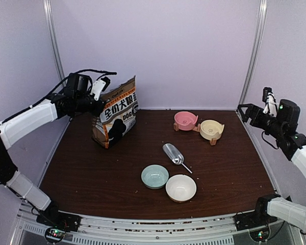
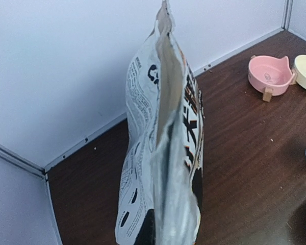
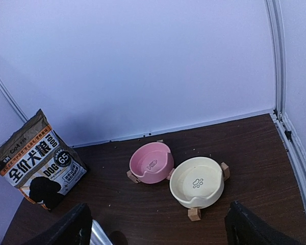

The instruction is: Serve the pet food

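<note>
Item, pet food: no kibble is showing. It is presumably sitting inside the dog-food bag (image 1: 117, 115), so its heading and long axis cannot be told. The bag is standing upright at back left, mouth pointing up. The left gripper (image 1: 101, 88) is clamping its top edge, likely steadying it. The right gripper (image 3: 158, 232) is hanging splayed, empty.
</note>
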Robot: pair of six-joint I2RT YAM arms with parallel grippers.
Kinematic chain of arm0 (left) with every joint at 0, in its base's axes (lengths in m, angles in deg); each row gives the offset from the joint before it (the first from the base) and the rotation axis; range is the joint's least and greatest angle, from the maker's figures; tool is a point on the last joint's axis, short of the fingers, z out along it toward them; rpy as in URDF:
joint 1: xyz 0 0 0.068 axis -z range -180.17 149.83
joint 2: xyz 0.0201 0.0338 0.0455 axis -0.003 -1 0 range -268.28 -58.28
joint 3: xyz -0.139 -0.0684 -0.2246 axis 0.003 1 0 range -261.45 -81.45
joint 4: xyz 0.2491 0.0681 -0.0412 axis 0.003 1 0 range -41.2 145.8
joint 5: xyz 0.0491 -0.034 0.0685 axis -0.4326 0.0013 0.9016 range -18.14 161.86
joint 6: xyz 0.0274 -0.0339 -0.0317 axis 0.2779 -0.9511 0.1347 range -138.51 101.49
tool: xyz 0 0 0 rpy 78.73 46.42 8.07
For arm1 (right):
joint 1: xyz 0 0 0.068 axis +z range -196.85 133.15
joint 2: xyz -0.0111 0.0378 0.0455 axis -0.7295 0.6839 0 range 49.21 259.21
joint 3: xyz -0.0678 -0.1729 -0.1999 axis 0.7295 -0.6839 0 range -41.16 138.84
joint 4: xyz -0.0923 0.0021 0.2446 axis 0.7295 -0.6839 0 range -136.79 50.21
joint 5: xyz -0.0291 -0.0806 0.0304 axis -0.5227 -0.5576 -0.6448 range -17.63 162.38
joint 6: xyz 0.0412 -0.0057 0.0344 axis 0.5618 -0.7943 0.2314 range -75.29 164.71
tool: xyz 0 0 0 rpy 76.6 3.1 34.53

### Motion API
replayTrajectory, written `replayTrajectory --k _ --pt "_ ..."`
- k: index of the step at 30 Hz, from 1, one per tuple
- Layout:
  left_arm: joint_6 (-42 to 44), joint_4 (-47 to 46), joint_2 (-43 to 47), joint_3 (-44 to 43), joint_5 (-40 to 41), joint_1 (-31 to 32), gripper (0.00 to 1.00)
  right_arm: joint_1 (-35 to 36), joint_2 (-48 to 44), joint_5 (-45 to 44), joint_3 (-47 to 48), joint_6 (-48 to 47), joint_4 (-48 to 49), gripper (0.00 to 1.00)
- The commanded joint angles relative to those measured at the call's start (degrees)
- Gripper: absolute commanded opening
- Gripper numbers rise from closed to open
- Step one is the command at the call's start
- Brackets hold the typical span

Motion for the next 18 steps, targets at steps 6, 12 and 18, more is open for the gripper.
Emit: replayTrajectory --k 6,12,18 --pt "-29.1 9.5 20.0 10.2 23.0 23.8 0.0 18.6 6.7 -6.2 7.3 15.7 -4.2 0.89" --pt "-39.2 0.6 25.1 16.2 8.6 35.0 0.35 33.1 13.7 -6.5 8.4 22.0 0.6 0.86" --pt "-44.8 -0.7 32.2 16.6 8.0 35.8 0.61 43.1 17.3 -10.7 13.9 23.5 -2.5 0.84"
